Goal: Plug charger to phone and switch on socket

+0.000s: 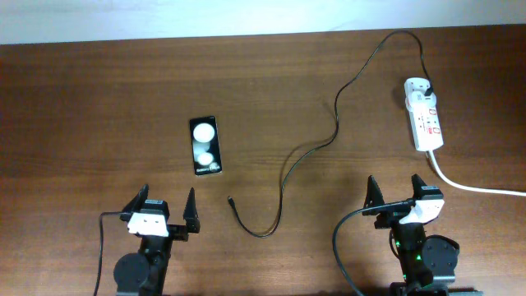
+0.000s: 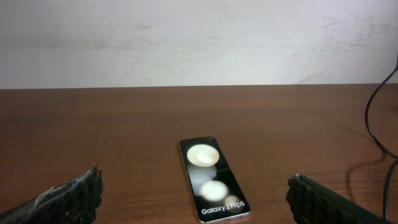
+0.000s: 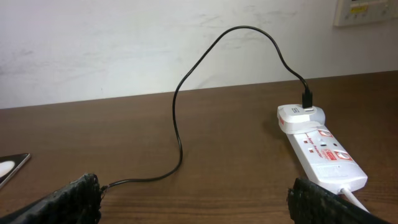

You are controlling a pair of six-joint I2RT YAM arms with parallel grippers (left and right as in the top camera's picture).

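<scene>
We note left fingers (image 1: 191,207) and right fingers (image 1: 371,191) spread, empty. Phone (image 1: 205,145) lies flat on the counter (image 1: 82,99); charger (image 1: 337,119) sits plugged into socket (image 1: 426,115), tip loose.

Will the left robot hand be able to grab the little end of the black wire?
Probably yes. The left gripper is open, and the charger's connector tip lies on bare table just to its right, with nothing between them. The phone sits farther off, out of the way.
</scene>
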